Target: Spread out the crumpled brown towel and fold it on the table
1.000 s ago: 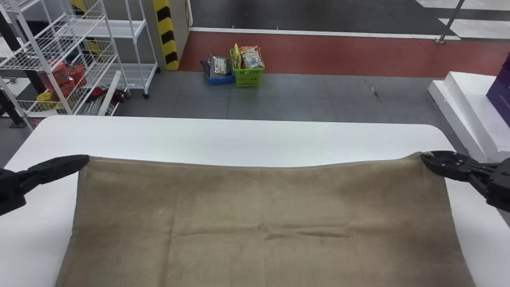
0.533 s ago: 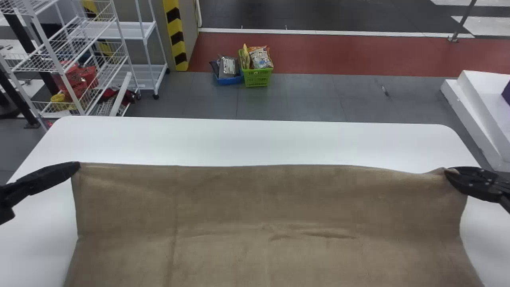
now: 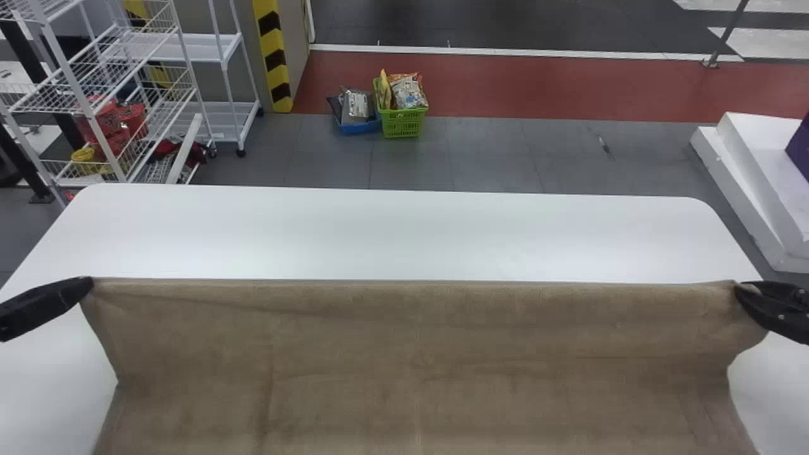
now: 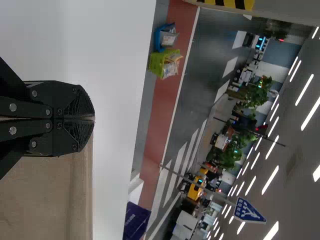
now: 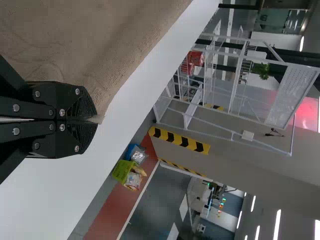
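The jaws of our left gripper (image 3: 90,284) are pressed together on one far corner of the brown towel (image 3: 411,354), and the jaws of our right gripper (image 3: 741,293) pinch the other far corner. We hold the far edge pulled almost straight from side to side. The towel is spread wide over the near part of the white table (image 3: 404,234). Its sides bend in a bit, and we see soft creases in it. Past the table, a green basket (image 3: 403,124) with bags in it sits on the floor beside a blue bin (image 3: 359,127). White shelves (image 3: 202,49) stand to our left.
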`<state>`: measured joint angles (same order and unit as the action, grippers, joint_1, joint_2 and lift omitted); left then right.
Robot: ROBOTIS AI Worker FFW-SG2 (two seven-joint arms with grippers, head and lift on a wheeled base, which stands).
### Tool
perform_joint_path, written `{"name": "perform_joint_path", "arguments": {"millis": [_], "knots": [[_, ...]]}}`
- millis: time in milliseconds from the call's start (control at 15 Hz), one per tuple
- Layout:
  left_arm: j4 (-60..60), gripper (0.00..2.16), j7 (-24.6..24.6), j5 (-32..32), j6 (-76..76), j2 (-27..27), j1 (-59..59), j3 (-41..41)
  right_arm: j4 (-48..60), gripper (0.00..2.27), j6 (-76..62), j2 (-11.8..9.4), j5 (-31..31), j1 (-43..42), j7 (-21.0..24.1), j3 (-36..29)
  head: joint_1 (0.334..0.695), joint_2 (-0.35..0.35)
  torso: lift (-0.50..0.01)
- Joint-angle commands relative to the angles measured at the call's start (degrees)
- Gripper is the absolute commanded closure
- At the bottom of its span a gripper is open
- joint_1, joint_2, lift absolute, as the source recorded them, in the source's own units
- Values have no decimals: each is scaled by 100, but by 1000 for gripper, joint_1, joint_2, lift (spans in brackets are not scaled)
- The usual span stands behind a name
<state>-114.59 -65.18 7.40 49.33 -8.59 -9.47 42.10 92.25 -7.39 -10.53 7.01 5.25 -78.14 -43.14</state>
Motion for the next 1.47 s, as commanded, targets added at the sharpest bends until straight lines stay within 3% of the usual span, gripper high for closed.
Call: {"name": "perform_joint_path", "arguments": {"millis": [0,333,800,1400], "knots": [[-143,1777,-118,183,21,120,-257,185,100,1332,-337,33,-279,381,-19,-107,695,-24,-127],[-398,1781,-109,174,56,437,-688,158,100,1328,-988,103,-516,926,-19,-80,695,-37,-127],[-345,1781,-285,438,3,454,-1110,536,-49,1328,-1322,59,-692,1154,-19,-449,695,-57,-127],[-503,1781,-364,481,-278,815,-1611,554,-260,1312,-2007,103,-718,1567,-19,-300,695,-66,-127]]}}
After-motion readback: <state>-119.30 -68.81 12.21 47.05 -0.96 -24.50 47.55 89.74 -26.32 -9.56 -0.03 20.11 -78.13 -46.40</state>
